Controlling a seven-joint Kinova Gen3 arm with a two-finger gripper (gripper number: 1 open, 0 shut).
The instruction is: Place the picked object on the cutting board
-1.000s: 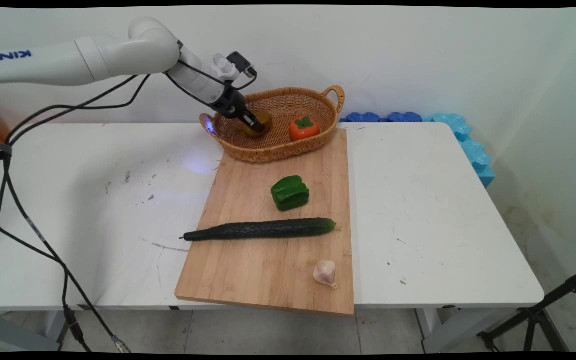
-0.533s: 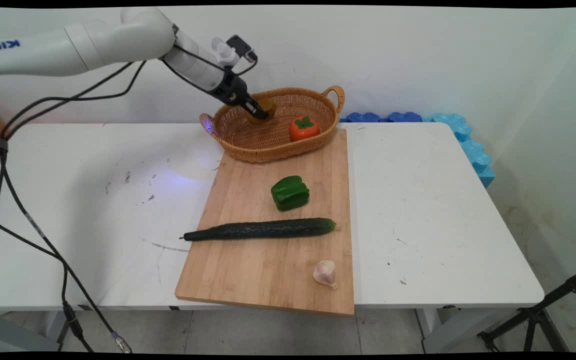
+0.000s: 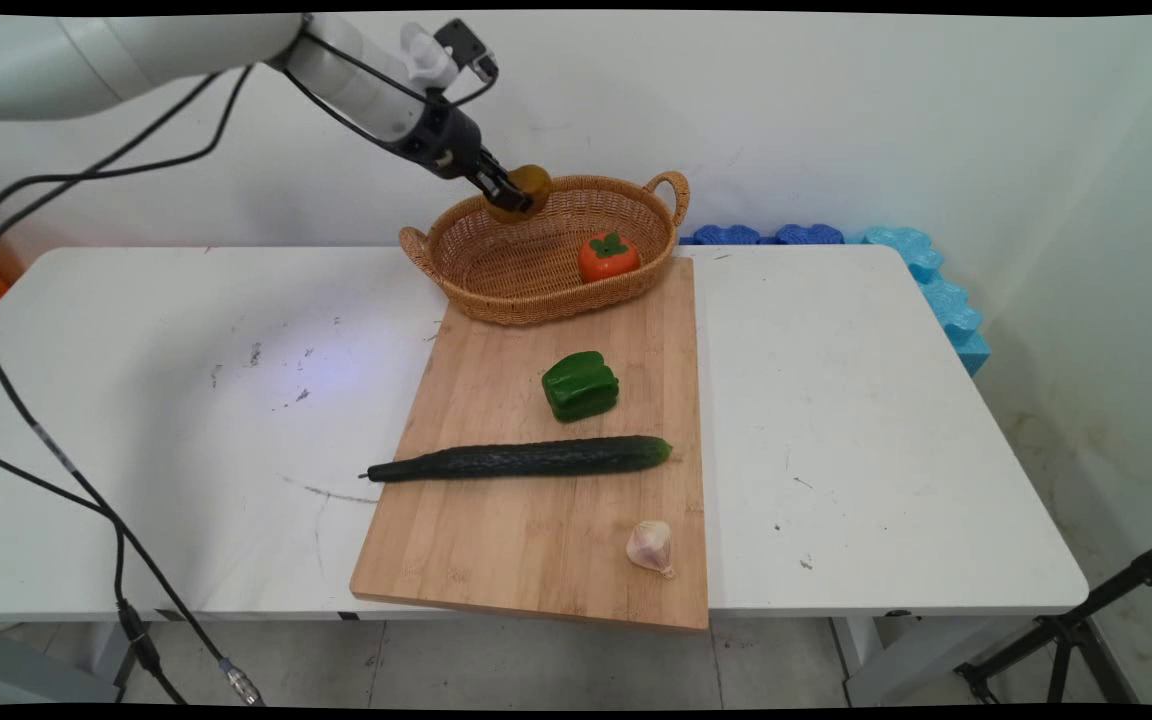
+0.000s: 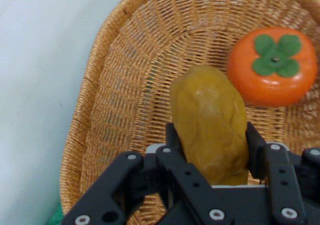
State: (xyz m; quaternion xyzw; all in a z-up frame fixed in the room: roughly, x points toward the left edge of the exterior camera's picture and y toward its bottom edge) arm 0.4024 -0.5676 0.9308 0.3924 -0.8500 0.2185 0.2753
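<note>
Gripper (image 4: 212,152) pinches a brownish potato (image 3: 524,187), 1 finger per side, lifted above basket (image 3: 456,290) near its back rim. Looks firm, fairly light, smooth-skinned; mid-body grip seems secure. Persimmon (image 4: 272,67) lies inside.

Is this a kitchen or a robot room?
Probably a robot lab set up like a kitchen. A robot arm's tool holds a potato over a wicker basket, and play-like vegetables lie on a cutting board on a bare white table.
</note>
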